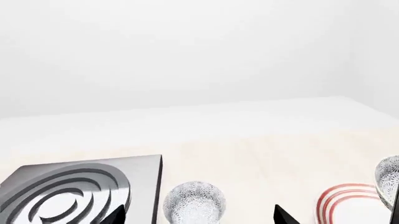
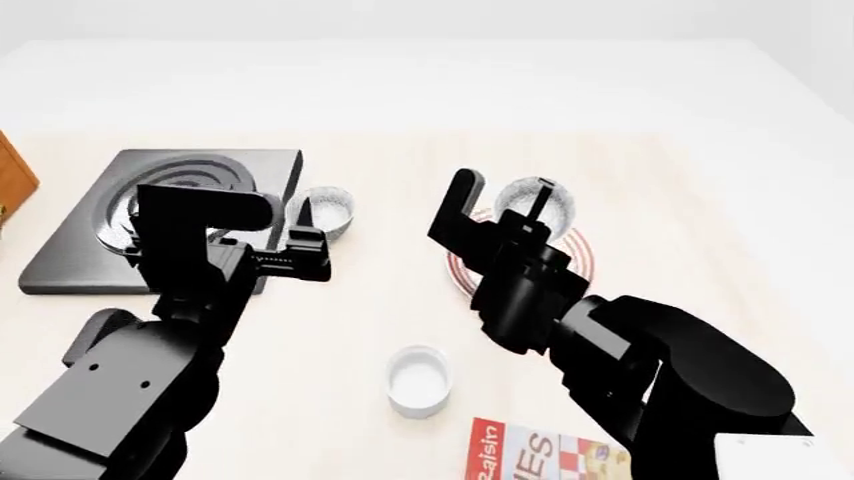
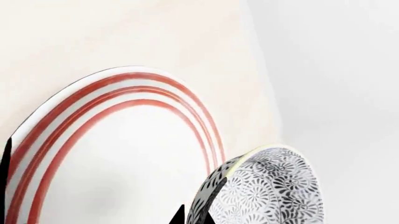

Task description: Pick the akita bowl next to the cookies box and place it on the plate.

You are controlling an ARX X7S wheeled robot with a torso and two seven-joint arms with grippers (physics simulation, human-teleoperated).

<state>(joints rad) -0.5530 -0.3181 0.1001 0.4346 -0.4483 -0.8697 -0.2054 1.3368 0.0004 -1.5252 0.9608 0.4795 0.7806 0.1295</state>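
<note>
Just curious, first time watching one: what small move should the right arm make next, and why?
Probably shift the akita bowl toward the plate's middle, then lower it: the right tool holds it tilted by the rim, not centred.

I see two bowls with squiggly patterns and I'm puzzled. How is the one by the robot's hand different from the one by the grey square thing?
The right gripper holds the akita bowl tilted above the plate; the other bowl sits upright on the table beside the stove, untouched. Both share grey patterning.
</note>
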